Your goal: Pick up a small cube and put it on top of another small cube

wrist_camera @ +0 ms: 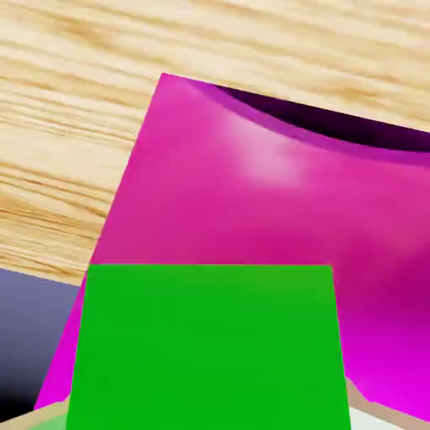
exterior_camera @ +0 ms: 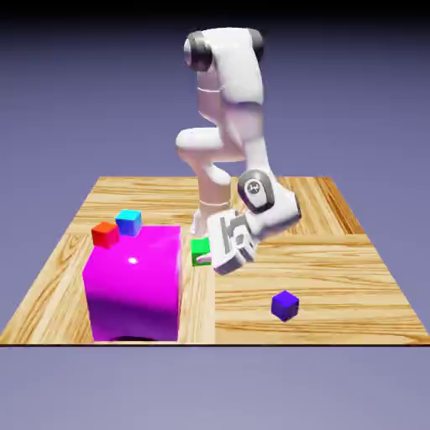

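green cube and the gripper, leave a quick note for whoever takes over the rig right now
Gripper: shut on the green cube, which fills the space between the fingertips.
Blue cube: beside the red cube, on top of the big magenta block at the exterior view's left.
Purple cube: on the table at the exterior view's right, not part of the job.
Done: green cube gripped.
Left: bring it over the blue cube, set it on top, let go, back away.
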### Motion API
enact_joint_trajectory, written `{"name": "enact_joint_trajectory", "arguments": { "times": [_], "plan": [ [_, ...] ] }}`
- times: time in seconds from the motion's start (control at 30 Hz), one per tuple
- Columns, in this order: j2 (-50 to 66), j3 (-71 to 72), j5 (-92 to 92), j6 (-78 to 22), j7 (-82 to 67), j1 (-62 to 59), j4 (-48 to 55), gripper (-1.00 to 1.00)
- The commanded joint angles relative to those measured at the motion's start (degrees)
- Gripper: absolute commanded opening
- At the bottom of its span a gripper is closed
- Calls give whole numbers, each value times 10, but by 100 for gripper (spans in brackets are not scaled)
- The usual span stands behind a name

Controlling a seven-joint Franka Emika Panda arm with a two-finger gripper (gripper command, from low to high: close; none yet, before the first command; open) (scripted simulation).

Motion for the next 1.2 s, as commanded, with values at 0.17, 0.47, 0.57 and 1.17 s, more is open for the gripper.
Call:
{"name": "enact_joint_trajectory", "arguments": {
  "times": [0.17, 0.47, 0.57, 1.17],
  "plan": [
    [-73, -125, 65, 51, -107, 59, 35, -100],
    [-254, -79, -75, 122, -155, -82, -89, -100],
    [-316, -57, -128, 145, -168, -135, -136, -100],
    [-476, 195, -24, 374, -258, -468, -203, -100]
  ]
}}
